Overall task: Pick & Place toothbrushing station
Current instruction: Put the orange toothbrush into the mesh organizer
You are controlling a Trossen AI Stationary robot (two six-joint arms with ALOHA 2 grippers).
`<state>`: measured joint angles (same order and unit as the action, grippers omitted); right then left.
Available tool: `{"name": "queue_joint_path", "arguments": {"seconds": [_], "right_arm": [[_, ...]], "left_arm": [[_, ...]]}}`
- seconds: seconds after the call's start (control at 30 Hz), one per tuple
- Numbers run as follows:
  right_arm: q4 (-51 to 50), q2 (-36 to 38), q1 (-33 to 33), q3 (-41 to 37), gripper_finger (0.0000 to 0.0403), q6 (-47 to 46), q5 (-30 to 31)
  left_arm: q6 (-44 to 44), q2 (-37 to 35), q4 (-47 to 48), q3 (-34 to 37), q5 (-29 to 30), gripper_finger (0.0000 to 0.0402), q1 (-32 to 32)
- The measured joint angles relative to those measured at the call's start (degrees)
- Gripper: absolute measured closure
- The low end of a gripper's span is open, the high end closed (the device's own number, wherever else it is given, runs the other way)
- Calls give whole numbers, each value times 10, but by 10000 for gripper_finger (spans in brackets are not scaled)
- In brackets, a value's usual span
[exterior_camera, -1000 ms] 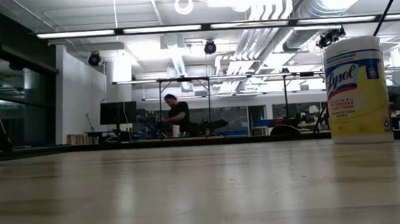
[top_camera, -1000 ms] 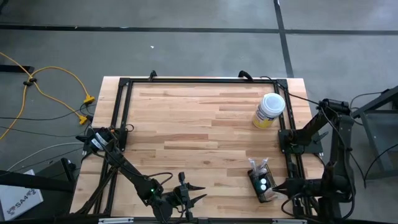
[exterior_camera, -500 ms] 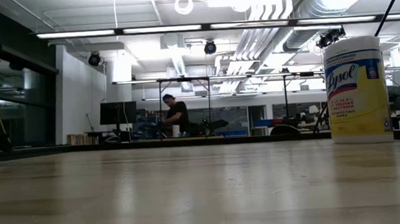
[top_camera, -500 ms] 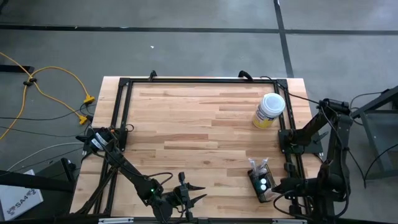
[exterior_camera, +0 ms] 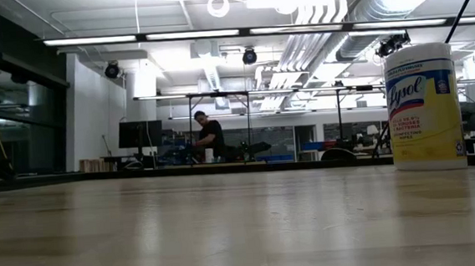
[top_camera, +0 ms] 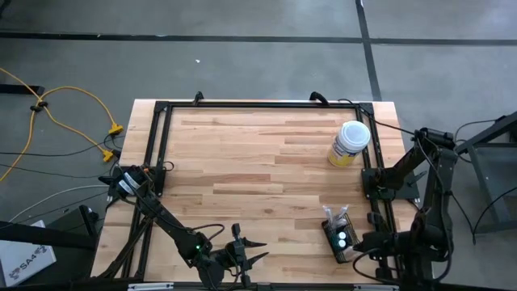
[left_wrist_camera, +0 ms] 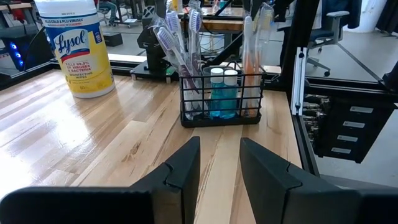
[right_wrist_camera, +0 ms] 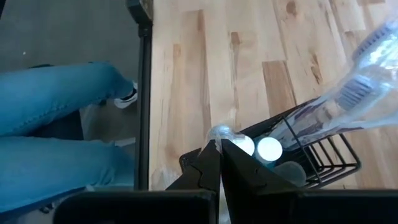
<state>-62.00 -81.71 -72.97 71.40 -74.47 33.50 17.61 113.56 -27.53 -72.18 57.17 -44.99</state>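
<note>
A wide workshop with bright ceiling lights and exposed ducts lies beyond the wooden bench (top_camera: 258,178), and far back in it a person (exterior_camera: 211,138) sits at a workstation. Seen from above, a black frame runs round the bench top, and yellow cables (top_camera: 60,113) trail across the grey floor off its left side. The toothbrushing station (top_camera: 340,237), a small black wire-mesh basket, stands upright near the bench's front right corner, just inside the frame rail; toothbrushes (left_wrist_camera: 177,40) lean up out of it beside two blue bottles with white caps (left_wrist_camera: 223,93). A yellow Lysol canister (top_camera: 350,143) with a white lid stands farther back along the same right side, well apart from the basket. The right claw (right_wrist_camera: 219,163) is just beside the basket's outer side at the bench's edge, its fingers pressed together on a clear-wrapped toothbrush; whether the tips touch the basket's wire rim cannot be made out. A person's legs in blue jeans (right_wrist_camera: 62,134) show on the floor beyond the bench edge in the right wrist view. The left claw (top_camera: 257,250) is held well above the front middle of the bench, pointing across toward the basket, its fingers (left_wrist_camera: 184,167) parted a little and holding nothing.
</note>
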Motion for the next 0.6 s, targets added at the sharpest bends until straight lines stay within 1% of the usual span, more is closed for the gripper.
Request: {"name": "queue_joint_path", "arguments": {"seconds": [0.6], "right_arm": [[16, 0, 0, 0, 401, 27, 2]], "left_arm": [[0, 0, 0, 0, -2, 293, 0]]}}
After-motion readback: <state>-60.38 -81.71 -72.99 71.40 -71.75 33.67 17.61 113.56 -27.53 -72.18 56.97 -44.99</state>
